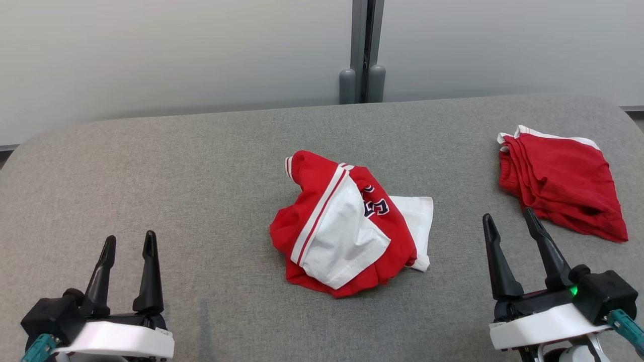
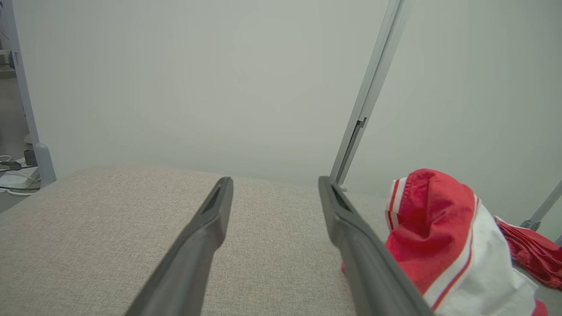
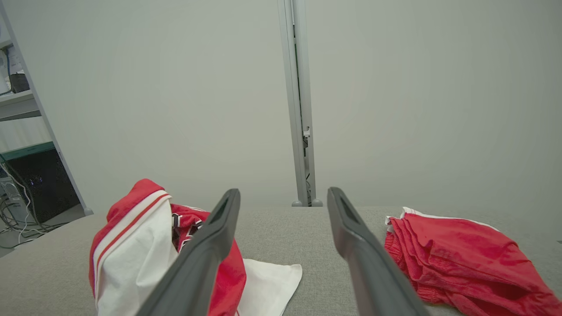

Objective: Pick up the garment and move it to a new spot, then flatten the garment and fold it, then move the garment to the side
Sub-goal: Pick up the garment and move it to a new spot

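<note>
**Waiting over a crumpled red-and-white garment**

Lying in a loose heap, the garment [image 1: 347, 226] sits on the grey pad [image 1: 201, 176] straight in front of the post [image 1: 363, 50] and well short of it; the cloth is smooth, thin and bright red, with a broad white panel folded over its front and a white band with a thin red stripe along that panel's edge; the heap is humped, not flat, so it has no clean long axis; its striped cuff peaks on the side toward the post, and a white flap sticks out flat to the right; dark letters or digits with white outlines show beside the white panel, half buried in a fold and not readable. The pad is coarse woven fabric with rounded far corners.

To the right of the post lies a folded cloth [image 1: 561, 186], red with a white edge, creased in soft ridges and well apart from the heap.

The left gripper [image 1: 130, 237] hovers far to the post's left at the near edge, its long, tapered dark fingers spread and holding nothing; the right gripper [image 1: 508, 213] hovers to the post's right, near the folded cloth without touching it, fingers likewise parted and bare.
</note>
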Robot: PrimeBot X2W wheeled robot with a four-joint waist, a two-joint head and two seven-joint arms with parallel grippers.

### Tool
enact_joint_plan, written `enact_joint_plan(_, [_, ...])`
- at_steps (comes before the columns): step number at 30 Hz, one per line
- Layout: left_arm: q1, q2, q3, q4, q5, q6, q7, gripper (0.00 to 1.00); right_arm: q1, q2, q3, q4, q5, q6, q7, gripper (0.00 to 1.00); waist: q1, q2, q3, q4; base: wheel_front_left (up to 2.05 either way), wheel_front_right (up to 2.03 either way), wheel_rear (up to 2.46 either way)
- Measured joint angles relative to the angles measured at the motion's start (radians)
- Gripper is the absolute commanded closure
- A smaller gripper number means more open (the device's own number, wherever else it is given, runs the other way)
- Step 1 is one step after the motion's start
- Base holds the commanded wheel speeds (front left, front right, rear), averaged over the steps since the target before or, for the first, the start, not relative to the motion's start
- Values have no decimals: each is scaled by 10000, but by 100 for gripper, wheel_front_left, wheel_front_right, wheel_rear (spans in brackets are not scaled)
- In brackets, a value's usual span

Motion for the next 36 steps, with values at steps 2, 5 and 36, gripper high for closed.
enact_joint_plan(2, [2,-238,224,82,353,-249,0,0,0,0,-75,92,-19,0,0,0,0,0,-23,26,0,0,0])
enact_joint_plan(5, [8,-543,520,182,857,-535,0,0,-4,-4,-228,180,-36,0,0,0,0,0,-79,36,0,0,0])
enact_joint_plan(36, [-101,-1599,1647,1149,2508,-1733,0,0,-53,-4,-500,579,-90,0,0,0,0,0,-167,2,0,0,0])
